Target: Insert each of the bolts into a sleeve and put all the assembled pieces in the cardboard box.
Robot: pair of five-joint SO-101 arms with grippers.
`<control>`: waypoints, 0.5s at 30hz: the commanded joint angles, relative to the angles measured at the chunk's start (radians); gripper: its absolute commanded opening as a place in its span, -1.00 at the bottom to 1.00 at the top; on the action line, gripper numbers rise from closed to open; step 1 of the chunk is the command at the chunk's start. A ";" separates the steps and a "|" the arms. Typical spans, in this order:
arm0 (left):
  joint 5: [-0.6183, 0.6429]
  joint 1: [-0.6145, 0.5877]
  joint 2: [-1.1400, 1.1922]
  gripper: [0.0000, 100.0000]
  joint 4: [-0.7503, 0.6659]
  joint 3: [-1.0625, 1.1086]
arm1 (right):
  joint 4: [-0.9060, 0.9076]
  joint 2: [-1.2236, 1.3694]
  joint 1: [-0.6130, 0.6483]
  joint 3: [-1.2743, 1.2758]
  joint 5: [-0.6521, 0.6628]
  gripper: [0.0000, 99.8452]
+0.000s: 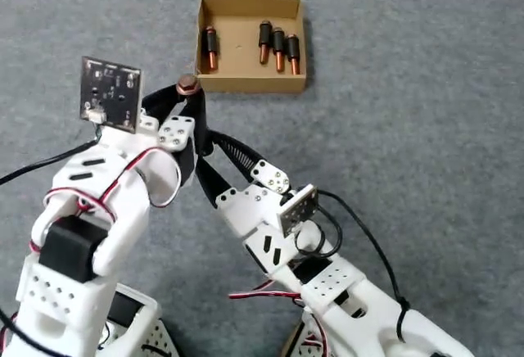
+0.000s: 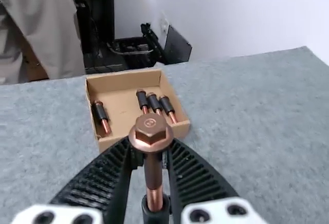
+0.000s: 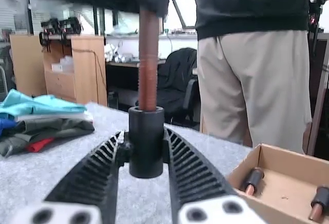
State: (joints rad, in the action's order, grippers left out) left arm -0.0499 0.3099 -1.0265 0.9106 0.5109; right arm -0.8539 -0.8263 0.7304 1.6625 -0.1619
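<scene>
Bolt [image 2: 150, 131] and sleeve [image 3: 146, 142] are meeting in mid-air above the table [image 1: 409, 128], near the front wall of the cardboard box [image 1: 250, 83]. In the high view the box is sitting at about 1 o'clock from the bolt's head. The bolt is copper-coloured metal with a six-sided head and a long round shank, threaded where it nears the sleeve. It is hanging head-up, and its lower end is sitting inside the sleeve, a short black cylinder with a smooth matte skin.

The left tool [image 2: 149, 157] is clamping the shank just under the head, its two black ribbed fingers [image 2: 103, 178] closing into a narrow V with only the shank between them. The right tool [image 3: 146, 149] is gripping the sleeve from both sides, its ribbed fingers [image 3: 97, 175] pressing against the sleeve's wall and holding it upright below the left tool. How deep the shank is reaching inside the sleeve is not showing.

Four assembled pieces [image 1: 278, 48] are lying flat in the open brown box: one alone toward its 9 o'clock side, three side by side toward 3 o'clock. Each is showing a black sleeve with a copper end sticking out toward 6 o'clock. The table is wearing a grey, felt-like cover with a fine nap.
</scene>
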 commanded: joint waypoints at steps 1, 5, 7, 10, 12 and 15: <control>0.008 -0.035 0.004 -0.96 -0.068 -0.017 | -0.003 -0.022 -0.015 -0.012 -0.009 -1.00; 0.009 -0.026 0.005 -0.96 -0.069 -0.008 | -0.003 -0.022 -0.015 -0.012 -0.009 -1.00; 0.009 -0.003 0.005 -0.96 -0.069 0.011 | -0.003 -0.022 -0.015 -0.012 -0.009 -1.00; 0.009 0.017 -0.001 -0.96 -0.068 0.043 | -0.003 -0.022 -0.015 -0.012 -0.009 -1.00; 0.009 0.029 -0.004 -0.96 -0.068 0.051 | -0.002 -0.022 -0.015 -0.012 -0.009 -1.00; 0.009 0.032 -0.004 -0.96 -0.068 0.051 | 0.000 -0.022 -0.015 -0.012 -0.009 -1.00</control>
State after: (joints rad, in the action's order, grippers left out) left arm -0.0499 0.3222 -1.0249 0.8585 0.5631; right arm -0.8523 -0.8263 0.7258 1.6640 -0.1619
